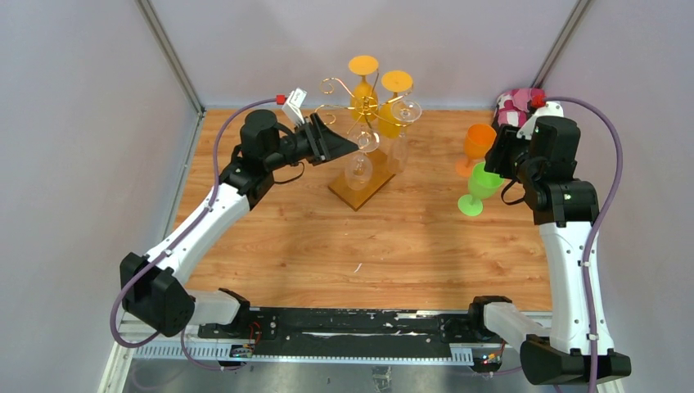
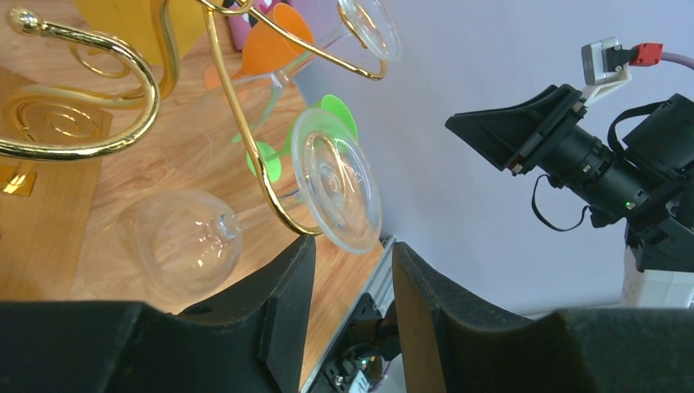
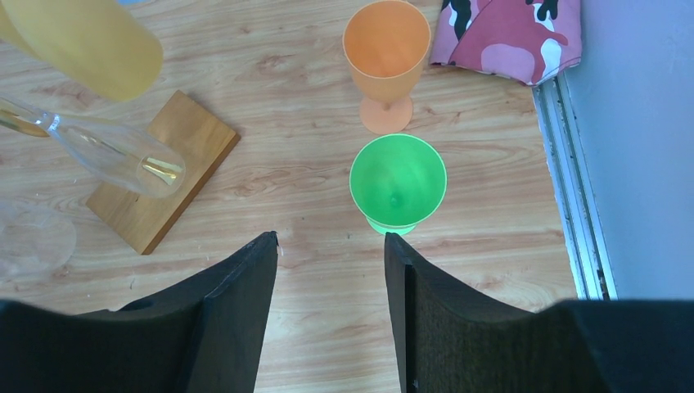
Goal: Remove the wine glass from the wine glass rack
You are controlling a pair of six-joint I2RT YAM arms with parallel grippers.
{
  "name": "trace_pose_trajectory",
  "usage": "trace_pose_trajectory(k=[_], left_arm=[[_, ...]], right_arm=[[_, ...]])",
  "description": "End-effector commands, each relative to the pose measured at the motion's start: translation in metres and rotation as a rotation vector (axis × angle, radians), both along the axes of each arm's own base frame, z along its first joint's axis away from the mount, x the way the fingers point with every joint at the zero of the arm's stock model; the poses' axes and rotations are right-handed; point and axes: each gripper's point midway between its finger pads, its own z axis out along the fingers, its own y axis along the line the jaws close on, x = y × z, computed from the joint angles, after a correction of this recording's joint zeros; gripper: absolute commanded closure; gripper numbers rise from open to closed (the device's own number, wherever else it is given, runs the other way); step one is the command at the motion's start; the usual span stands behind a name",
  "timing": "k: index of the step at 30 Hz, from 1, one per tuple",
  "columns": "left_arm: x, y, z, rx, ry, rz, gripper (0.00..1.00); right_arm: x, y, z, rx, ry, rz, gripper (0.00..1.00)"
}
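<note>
left hand (image 2: 352, 246), fingers (image 2: 286, 295) apart, beside clear wine glass (image 2: 184, 241) hanging from rack (image 2: 152, 98).

- A table (image 1: 327, 246) of warm, light-grained wood fills the space.
- A plain pale grey back wall (image 1: 270, 49) closes it off, with matching side walls (image 1: 74, 164) left and right.
- Thin metal posts (image 1: 168, 49) run up the two back corners.
- A black rail (image 1: 352, 323) lines the table's near edge.
- The light is soft and even.
</note>
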Motion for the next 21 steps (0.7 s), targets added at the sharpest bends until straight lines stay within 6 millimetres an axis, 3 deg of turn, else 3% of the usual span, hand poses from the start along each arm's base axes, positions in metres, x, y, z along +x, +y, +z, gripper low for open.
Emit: trace_pose_trajectory(k=[1, 21], left_arm=[[-0.005, -0.005, 0.015, -0.016, -0.034, -0.016, 0.55], [-0.001, -0.007, 0.014, -0.010, -0.010, -0.013, 0.63]], right_arm=[[0.000, -0.001, 0.001, 0.008, -0.016, -0.005, 0.44], [-0.002, 0.009, 0.006, 0.037, -0.049, 0.045, 0.45]])
